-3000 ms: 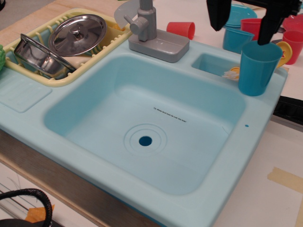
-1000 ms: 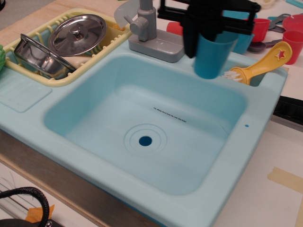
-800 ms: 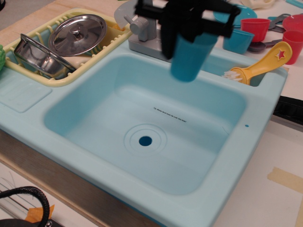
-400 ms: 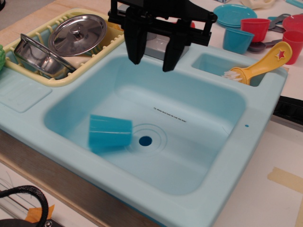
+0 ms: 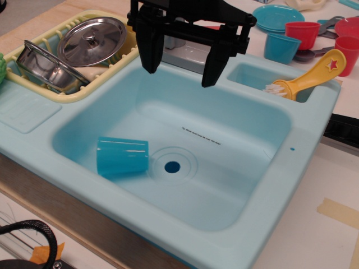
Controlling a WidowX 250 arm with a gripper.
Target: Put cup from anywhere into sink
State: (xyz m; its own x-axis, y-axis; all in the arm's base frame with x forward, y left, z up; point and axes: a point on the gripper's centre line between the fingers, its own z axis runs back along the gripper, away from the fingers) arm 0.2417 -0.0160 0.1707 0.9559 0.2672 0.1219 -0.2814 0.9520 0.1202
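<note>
Fingers (image 5: 150, 53): we see them spread wider than a moment ago, released, gripping nothing
Gripper (image 5: 180, 67): hangs above the basin's far side
Cup (image 5: 122, 157): on its side on the sink (image 5: 235, 168) floor, just left of the drain; rolled slightly left

A white tabletop (image 5: 314, 235) fills the lower right of the frame and shows again along the top right edge. On a wooden board sits a large light aqua plastic toy sink unit (image 5: 305, 140), spanning most of the frame. At upper right stand a short squat blue plastic cup (image 5: 281, 47), two red plastic cups (image 5: 303, 33) (image 5: 347, 51) and a stack of round teal plates (image 5: 278, 15). A strip of tan masking tape (image 5: 338, 212) is stuck at right.
</note>
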